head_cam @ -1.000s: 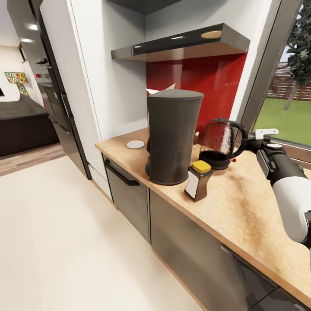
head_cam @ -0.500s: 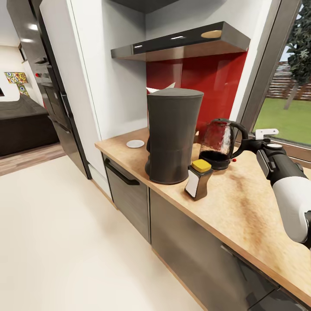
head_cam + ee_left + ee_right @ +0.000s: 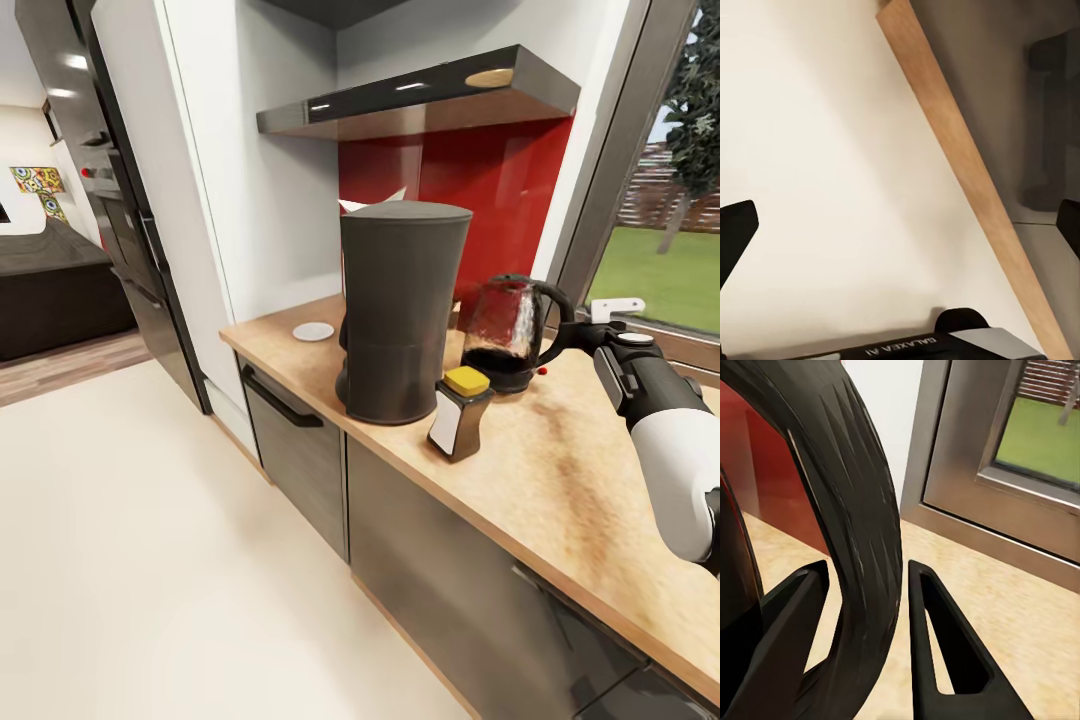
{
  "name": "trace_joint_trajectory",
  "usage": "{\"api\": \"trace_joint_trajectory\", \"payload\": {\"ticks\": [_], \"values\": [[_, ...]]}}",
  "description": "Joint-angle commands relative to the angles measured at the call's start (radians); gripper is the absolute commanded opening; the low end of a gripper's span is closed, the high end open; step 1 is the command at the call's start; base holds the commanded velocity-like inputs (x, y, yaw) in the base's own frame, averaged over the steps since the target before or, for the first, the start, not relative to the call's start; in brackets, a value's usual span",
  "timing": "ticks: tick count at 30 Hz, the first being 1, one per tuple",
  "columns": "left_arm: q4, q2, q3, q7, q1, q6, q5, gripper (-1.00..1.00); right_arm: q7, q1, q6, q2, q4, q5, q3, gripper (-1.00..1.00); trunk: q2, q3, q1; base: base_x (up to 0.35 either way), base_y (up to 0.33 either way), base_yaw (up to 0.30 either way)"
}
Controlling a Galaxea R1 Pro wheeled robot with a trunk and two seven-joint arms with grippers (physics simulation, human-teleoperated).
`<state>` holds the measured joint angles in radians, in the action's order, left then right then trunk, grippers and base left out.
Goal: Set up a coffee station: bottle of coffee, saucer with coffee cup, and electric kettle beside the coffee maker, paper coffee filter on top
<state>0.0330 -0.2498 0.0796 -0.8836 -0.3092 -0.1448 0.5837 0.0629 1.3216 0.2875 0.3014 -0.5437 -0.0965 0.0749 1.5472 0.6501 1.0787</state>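
Note:
The dark grey coffee maker (image 3: 400, 310) stands on the kitchen countertop (image 3: 570, 480), with the paper coffee filter (image 3: 372, 204) showing as a white tip at its top rear edge. In front stands the bottle of coffee (image 3: 459, 414), yellow cap on. To its right is the electric kettle (image 3: 503, 334), just above the counter. My right gripper (image 3: 578, 333) is shut on the kettle's handle (image 3: 862, 532), one finger on each side. The white saucer (image 3: 313, 333) lies bare at the counter's far left. The coffee cup is out of view. My left gripper (image 3: 900, 225) is open over the floor.
The black kitchen shelf (image 3: 420, 100) hangs above the coffee maker, against a red backsplash (image 3: 500, 190). A window (image 3: 660, 260) borders the counter on the right. Grey drawer fronts (image 3: 300, 450) sit under the counter, tall dark appliances (image 3: 130, 230) stand to the left, and pale floor (image 3: 130, 560) spreads in front.
The head view has shifted very slightly. The bottle stays where it was; the kettle and my right gripper have sunk slightly.

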Motion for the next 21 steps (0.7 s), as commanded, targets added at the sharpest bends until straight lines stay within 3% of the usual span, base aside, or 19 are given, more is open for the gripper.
{"api": "trace_joint_trajectory", "payload": {"ticks": [1,7,11,21], "values": [[-0.001,0.000,0.008,-0.001,-0.001,-0.007,0.005,1.00,0.006,0.001,0.005,-0.001,-0.002,-0.010,0.006,-1.00,0.008,0.004,0.004,0.000,0.000,0.000],[-0.001,0.000,0.008,-0.001,-0.001,-0.007,0.005,1.00,0.006,0.001,0.004,-0.001,-0.002,-0.010,0.006,-1.00,0.008,0.004,0.004,0.000,0.000,0.000],[-0.001,0.000,0.008,-0.001,-0.001,-0.007,0.005,1.00,0.006,0.001,0.004,-0.001,-0.002,-0.010,0.006,-1.00,0.036,0.017,0.019,0.000,0.000,0.000],[-0.001,0.000,0.008,-0.001,-0.001,-0.007,0.005,1.00,0.006,0.001,0.004,-0.001,-0.002,-0.011,0.006,-1.00,0.057,0.026,0.031,0.000,0.000,0.000]]}}
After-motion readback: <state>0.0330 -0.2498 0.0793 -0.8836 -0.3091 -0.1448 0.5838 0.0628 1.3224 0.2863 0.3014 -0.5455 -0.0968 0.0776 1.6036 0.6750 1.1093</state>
